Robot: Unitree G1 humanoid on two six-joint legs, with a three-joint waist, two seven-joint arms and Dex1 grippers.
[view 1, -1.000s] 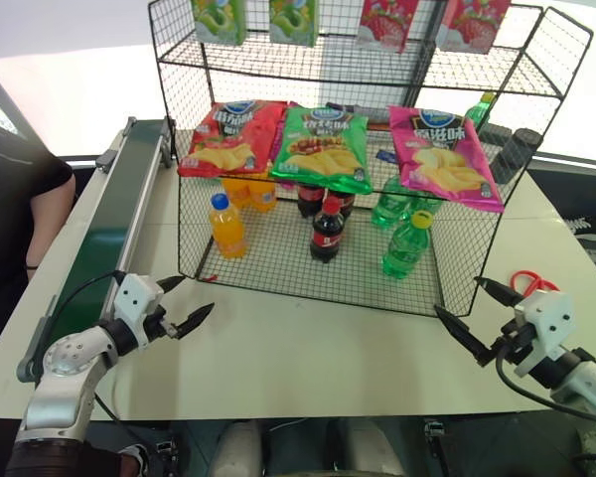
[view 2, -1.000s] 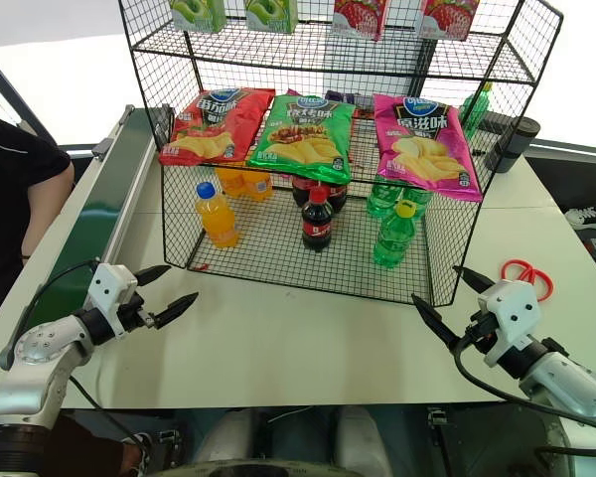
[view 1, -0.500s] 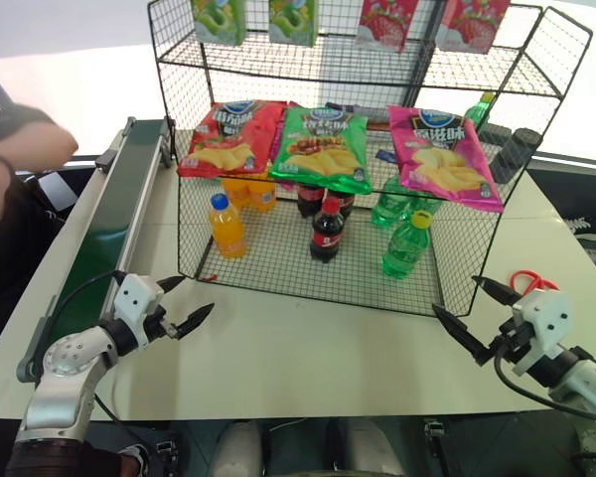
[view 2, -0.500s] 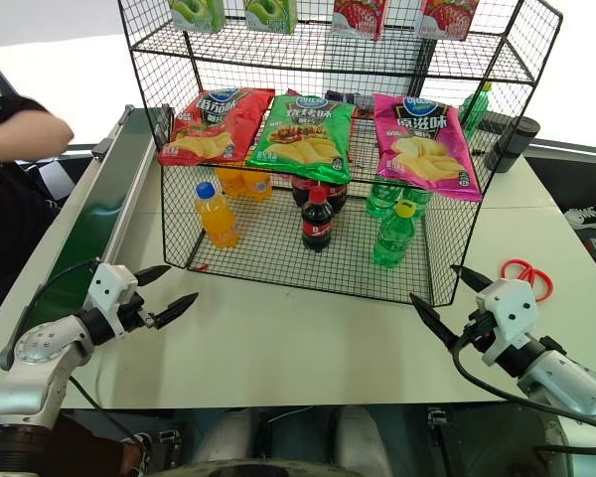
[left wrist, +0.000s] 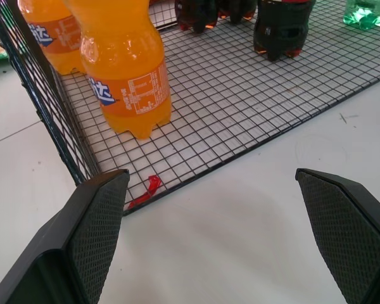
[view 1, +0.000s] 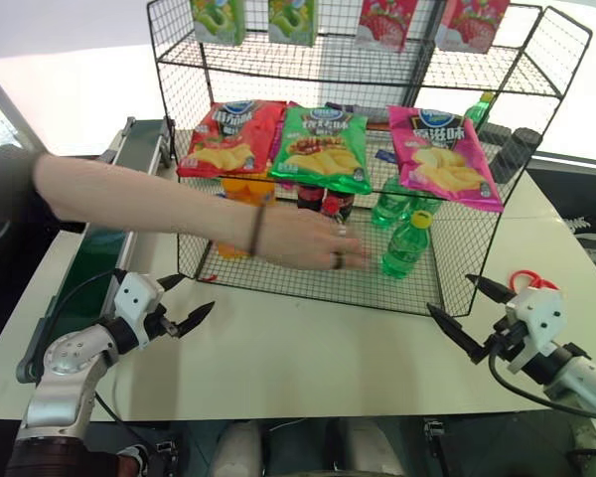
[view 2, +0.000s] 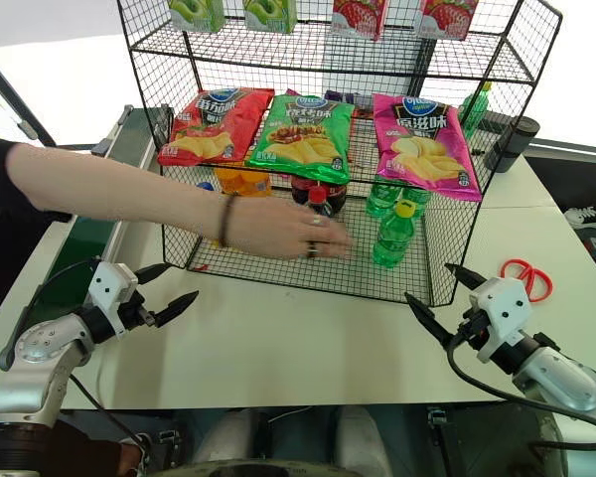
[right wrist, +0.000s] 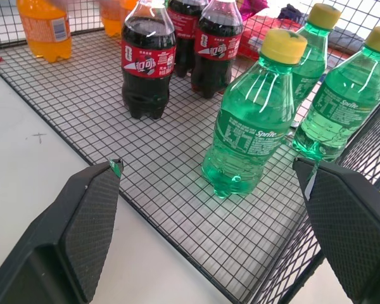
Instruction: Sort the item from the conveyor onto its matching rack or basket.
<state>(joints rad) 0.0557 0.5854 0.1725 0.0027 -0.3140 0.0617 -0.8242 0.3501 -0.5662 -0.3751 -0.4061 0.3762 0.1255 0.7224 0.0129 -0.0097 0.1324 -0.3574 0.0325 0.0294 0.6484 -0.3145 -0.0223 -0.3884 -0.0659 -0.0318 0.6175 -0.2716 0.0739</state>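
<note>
Since the earlier frames a person's arm (view 1: pixel 159 204) has been stretched from the left edge across the rack (view 1: pixel 278 263), its hand (view 1: pixel 313 243) spread just beside the front green bottle (view 1: pixel 407 245); both grippers are unmoved. At lower left the left gripper (view 1: pixel 184 303) is held spread and empty; at lower right the right gripper (view 1: pixel 469 310), likewise spread, lies nearer that upright bottle. Three green bottles, three cola bottles and three orange bottles are counted; no bottle is seen on the conveyor (view 1: pixel 104 234).
</note>
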